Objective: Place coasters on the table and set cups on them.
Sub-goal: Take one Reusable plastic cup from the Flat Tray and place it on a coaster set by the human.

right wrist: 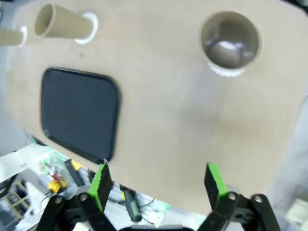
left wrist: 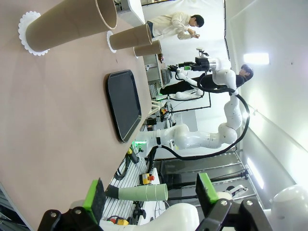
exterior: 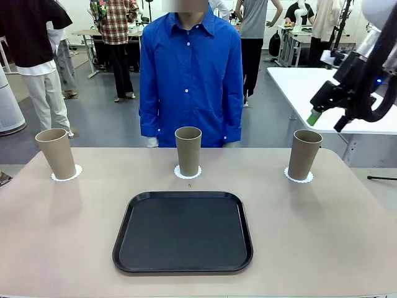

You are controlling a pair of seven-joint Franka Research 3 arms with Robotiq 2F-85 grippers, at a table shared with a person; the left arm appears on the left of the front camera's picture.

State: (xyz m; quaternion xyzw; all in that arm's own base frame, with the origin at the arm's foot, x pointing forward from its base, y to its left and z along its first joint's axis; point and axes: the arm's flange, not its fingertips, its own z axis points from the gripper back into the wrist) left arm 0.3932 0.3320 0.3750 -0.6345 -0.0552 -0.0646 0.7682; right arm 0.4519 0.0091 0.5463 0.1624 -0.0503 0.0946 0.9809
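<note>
Three tall tapered tan-brown tumblers (exterior: 56, 153) (exterior: 188, 151) (exterior: 304, 154); three round white lacy paper doilies (exterior: 67, 176) (exterior: 187, 175) (exterior: 298, 178), one beneath each; one black rectangular tray (exterior: 183, 232); one beige worktop (exterior: 62, 236).

Bright, even indoor light; wrist views distorted and partly soft.

From the front, soft faint shadows lie under the cups (exterior: 188, 151) on the matte surface (exterior: 62, 236), without glare. Beyond the left gripper (left wrist: 149, 197), ceiling lights blow out white and lines bend toward the edges. Ahead of the right gripper (right wrist: 159, 185), everything is blurred, worst at the frame's corners.
</note>
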